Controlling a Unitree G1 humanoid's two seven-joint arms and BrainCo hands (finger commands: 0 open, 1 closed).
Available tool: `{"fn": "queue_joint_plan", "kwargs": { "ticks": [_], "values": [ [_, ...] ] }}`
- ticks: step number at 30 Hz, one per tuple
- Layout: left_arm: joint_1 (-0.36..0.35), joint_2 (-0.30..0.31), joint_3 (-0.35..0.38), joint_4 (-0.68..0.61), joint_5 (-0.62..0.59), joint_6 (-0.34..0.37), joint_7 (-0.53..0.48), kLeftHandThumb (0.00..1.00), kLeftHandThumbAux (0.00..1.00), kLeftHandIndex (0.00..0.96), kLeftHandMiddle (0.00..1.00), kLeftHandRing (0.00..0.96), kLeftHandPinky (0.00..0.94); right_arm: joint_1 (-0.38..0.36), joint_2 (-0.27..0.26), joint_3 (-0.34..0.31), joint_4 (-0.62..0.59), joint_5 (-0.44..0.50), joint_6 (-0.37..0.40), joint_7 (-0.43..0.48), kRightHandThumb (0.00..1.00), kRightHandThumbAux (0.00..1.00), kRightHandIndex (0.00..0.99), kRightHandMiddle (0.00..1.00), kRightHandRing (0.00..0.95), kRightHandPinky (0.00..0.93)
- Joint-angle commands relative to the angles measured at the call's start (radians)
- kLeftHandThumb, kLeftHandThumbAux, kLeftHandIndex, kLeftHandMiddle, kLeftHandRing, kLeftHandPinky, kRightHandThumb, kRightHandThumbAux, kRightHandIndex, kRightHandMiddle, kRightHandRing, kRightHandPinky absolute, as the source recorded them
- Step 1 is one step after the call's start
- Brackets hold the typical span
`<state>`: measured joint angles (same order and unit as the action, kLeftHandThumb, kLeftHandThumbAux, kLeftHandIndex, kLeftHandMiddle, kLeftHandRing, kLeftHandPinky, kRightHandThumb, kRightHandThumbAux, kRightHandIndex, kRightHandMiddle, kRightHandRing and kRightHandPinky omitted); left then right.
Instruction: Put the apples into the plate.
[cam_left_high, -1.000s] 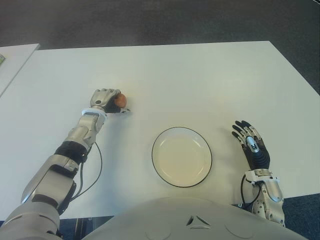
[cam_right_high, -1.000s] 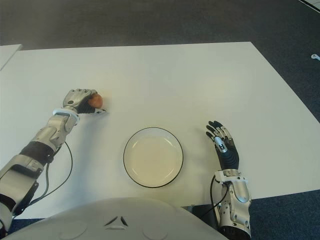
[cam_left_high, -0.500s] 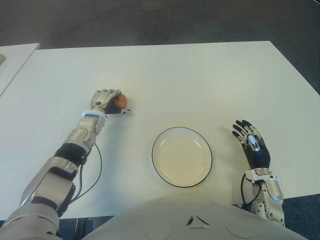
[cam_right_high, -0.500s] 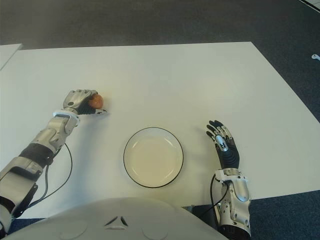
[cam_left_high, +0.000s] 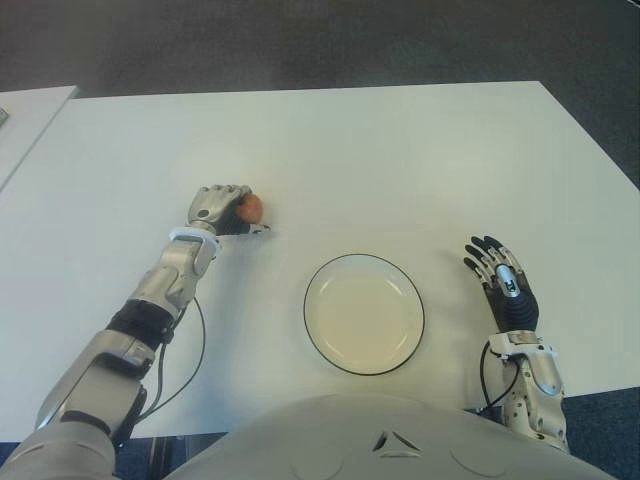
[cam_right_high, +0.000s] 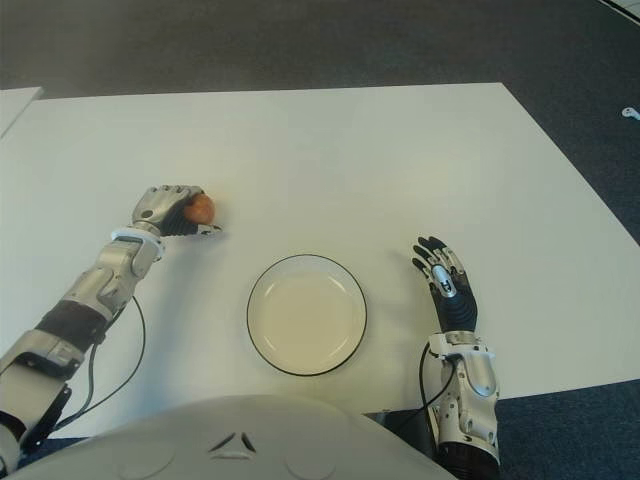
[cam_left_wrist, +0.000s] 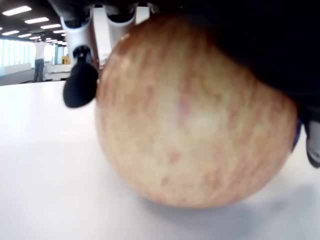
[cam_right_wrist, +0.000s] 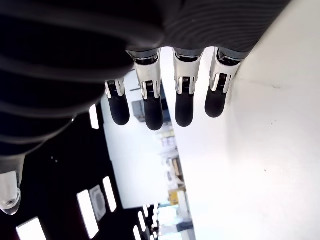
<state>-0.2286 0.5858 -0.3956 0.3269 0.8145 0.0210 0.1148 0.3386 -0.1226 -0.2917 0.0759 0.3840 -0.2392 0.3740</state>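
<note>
Red-and-yellow streaked skin fills the left wrist view: the apple (cam_left_wrist: 195, 115) sits low against the white table (cam_left_high: 400, 160), with the left hand (cam_left_high: 218, 207) curled over it from above. In the eye views that hand shows well to the left of the plate (cam_left_high: 364, 313) and a little farther from the robot, its fingers wrapped round the fruit so that only the side facing the plate peeks out. Whether the apple is already lifted clear of the table or just touching it cannot be told for certain; in the wrist view it appears to be in contact or very nearly so.

The plate, white with a dark rim, holds nothing. The right hand (cam_right_high: 448, 290) shows just to the right of the plate, fingers spread and straight, holding nothing, as its own wrist view confirms.

Judged from this, the task is at an early stage: the grasp on the one visible apple looks made, but the carry across to the plate and the release are both left to do. No second apple shows anywhere on the table, though the task speaks of apples
</note>
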Motion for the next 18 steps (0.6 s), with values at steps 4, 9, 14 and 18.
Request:
{"fn": "queue_joint_plan", "kwargs": {
  "ticks": [4, 9, 14, 18],
  "values": [
    [0.032, 0.007, 0.108, -0.275, -0.045, 0.083, -0.124, 0.739, 0.695, 0.444, 0.803, 0.795, 0.785, -0.017, -0.001, 0.009, 0.028, -0.008, 0.041, -0.011, 0.298, 0.463, 0.170, 0.200, 0.150, 0.160],
    [0.040, -0.025, 0.136, -0.416, -0.048, 0.111, -0.164, 0.739, 0.695, 0.444, 0.806, 0.801, 0.802, -0.024, -0.002, 0.014, 0.029, -0.013, 0.039, -0.007, 0.307, 0.463, 0.172, 0.203, 0.153, 0.171],
    [0.062, -0.077, 0.127, -0.644, -0.032, 0.158, -0.244, 0.742, 0.696, 0.443, 0.819, 0.817, 0.821, -0.030, -0.001, 0.019, 0.033, -0.013, 0.034, 0.000, 0.315, 0.463, 0.175, 0.206, 0.156, 0.169],
    [0.076, -0.112, 0.112, -0.788, -0.025, 0.177, -0.301, 0.746, 0.696, 0.443, 0.837, 0.836, 0.835, -0.032, -0.002, 0.026, 0.030, -0.015, 0.035, 0.002, 0.316, 0.460, 0.174, 0.201, 0.150, 0.154]
  ]
}}
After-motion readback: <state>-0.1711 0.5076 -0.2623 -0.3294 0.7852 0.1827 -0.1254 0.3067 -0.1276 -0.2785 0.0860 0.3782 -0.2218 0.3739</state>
